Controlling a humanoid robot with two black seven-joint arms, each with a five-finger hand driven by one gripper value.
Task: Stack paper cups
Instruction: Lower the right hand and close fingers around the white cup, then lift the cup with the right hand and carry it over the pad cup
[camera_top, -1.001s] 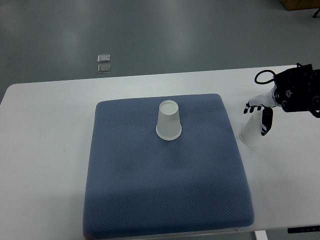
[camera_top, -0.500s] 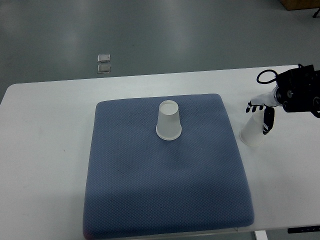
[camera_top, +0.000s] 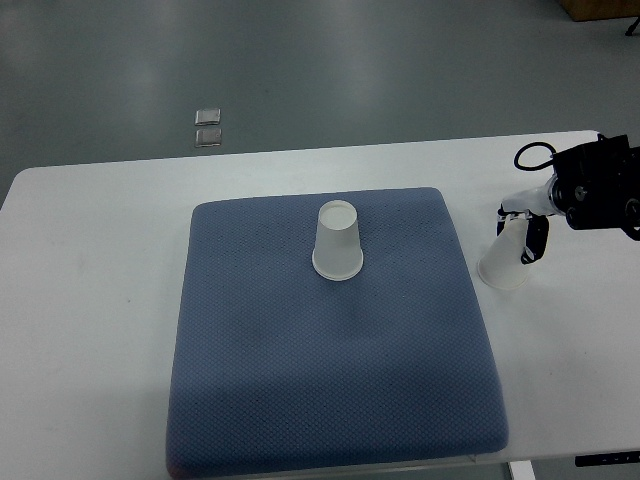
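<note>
One white paper cup (camera_top: 337, 243) stands upside down on the blue mat (camera_top: 330, 370), near its far middle. A second white paper cup (camera_top: 504, 259) is on the white table just right of the mat, upside down, its wide mouth on the table. My right hand (camera_top: 522, 232) comes in from the right edge and has its fingers closed around this second cup's upper part. The left arm does not show.
The white table (camera_top: 90, 300) carries the mat in its middle. Two small square pieces (camera_top: 208, 128) lie on the grey floor beyond the table's far edge. A black cable (camera_top: 530, 153) loops off the right wrist.
The right hand's fingers have closed in on the cup to the right of the mat, and that cup has shifted slightly. The cup on the mat has not moved.
</note>
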